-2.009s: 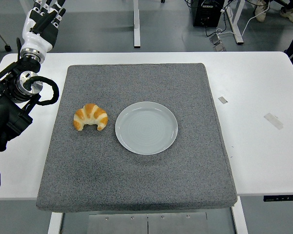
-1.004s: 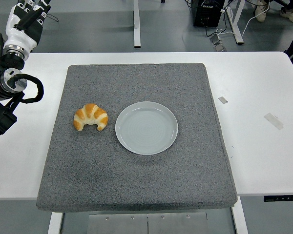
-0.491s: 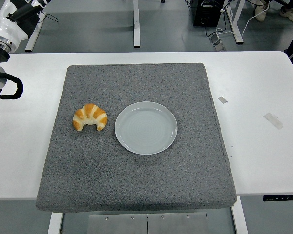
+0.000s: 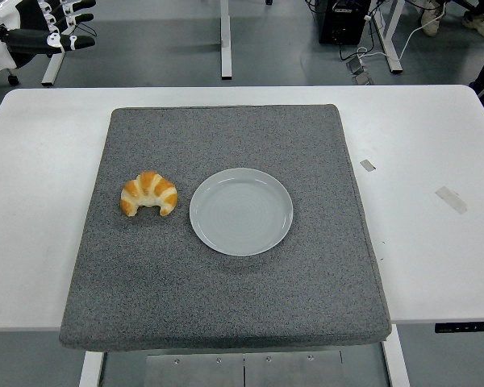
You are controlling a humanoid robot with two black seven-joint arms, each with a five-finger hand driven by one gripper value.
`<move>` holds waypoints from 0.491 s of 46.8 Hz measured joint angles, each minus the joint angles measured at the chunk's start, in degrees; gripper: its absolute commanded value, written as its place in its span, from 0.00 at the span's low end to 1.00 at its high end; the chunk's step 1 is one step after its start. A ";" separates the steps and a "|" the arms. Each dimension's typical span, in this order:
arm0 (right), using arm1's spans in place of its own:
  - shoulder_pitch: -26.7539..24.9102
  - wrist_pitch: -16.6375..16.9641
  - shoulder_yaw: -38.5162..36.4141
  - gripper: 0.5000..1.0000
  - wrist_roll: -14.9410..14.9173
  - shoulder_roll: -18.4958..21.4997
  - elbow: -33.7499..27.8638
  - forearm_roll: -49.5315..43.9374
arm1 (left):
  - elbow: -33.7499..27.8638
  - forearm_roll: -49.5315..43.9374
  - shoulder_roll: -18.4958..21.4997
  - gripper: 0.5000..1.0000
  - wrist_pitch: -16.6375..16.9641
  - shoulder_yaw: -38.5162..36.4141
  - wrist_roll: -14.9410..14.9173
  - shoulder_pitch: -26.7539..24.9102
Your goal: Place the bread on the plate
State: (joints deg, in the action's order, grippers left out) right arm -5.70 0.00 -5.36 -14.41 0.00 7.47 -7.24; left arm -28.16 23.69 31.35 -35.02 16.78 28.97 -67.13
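One hand in view, bread not yet on the plate.
Left hand [image 4: 40,32] sits at the far-left corner, fingers spread, empty. Bread [image 4: 149,193] lies on the grey mat [image 4: 226,306], just beside the plate [image 4: 241,211]; a careless reach risks nudging either.

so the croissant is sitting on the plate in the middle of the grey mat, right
Not quite. In the head view the croissant lies on the grey mat just left of the plate, apart from its rim. The plate is bare, near the middle of the mat.
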 measured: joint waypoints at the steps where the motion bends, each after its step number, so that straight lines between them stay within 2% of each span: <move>1: -0.01 0.00 0.00 1.00 0.00 0.00 0.00 0.00 | -0.35 0.73 0.37 0.95 -0.01 -0.28 0.18 0.00; 11: -0.01 0.00 0.00 1.00 0.00 0.00 0.00 -0.01 | -10.51 14.20 6.52 0.95 -0.01 -4.97 3.83 -0.73; 17: -0.01 0.00 0.00 1.00 0.00 0.00 0.00 -0.01 | -14.50 22.41 8.24 0.95 0.00 -7.05 5.79 -0.76; 23: -0.01 0.00 0.00 1.00 -0.01 0.00 0.00 -0.03 | -17.33 31.79 9.22 0.94 0.00 -7.81 6.06 -0.82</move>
State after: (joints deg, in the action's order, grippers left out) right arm -5.71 0.00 -5.36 -14.42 0.00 7.47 -7.27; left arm -45.50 55.49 40.57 -35.01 8.98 35.03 -67.95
